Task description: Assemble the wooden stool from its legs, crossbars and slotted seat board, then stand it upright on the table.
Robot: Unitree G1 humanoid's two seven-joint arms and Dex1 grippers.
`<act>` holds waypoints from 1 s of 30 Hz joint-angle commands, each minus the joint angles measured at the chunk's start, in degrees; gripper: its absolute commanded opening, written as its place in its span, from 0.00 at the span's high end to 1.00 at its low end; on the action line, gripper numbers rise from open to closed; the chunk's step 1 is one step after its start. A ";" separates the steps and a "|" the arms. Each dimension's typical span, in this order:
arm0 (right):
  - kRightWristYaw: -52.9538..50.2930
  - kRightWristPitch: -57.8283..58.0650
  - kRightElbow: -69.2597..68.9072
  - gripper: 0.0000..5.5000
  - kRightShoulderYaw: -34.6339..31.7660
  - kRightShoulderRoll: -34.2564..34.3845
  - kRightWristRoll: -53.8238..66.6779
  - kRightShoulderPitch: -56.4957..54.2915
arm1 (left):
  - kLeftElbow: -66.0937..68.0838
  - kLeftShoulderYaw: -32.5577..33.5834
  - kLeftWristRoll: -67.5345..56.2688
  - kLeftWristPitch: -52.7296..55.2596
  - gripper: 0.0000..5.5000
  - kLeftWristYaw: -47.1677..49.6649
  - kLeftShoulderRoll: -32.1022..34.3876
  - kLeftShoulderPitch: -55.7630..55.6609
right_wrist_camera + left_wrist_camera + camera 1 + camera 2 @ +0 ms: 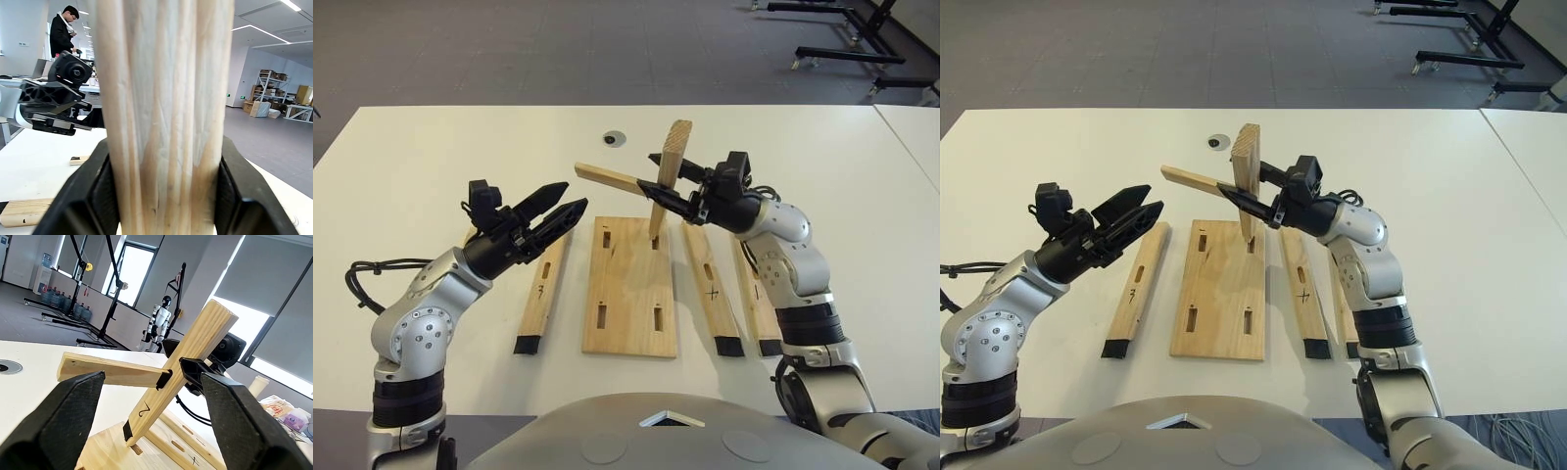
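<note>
At the seat board's point(628, 304) far slot, the right gripper point(651, 172) clamps a near-upright leg point(674, 147) hand-marked "2", with a crossbar point(605, 175) jutting sideways. The left gripper point(574, 196) hangs part open and empty near a flat leg point(540, 294) marked perhaps "3".

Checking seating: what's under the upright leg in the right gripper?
The leg, held by the right gripper, stands tilted with its black-tipped end at a far slot of the seat board. How deep it sits in the slot is hidden.
</note>
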 commanded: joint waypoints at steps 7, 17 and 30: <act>2.89 1.04 2.21 0.63 -0.57 -2.87 0.63 1.89 | 1.63 0.36 0.45 0.44 0.35 -0.71 1.79 -1.05; 6.97 2.76 3.68 0.63 -1.78 -5.81 3.43 1.86 | 2.81 0.32 0.78 0.26 0.35 -1.96 2.91 -1.67; 8.98 5.01 4.45 0.63 -3.89 -7.97 5.92 -0.07 | 3.74 -0.07 1.58 0.01 0.35 -2.78 2.86 -1.37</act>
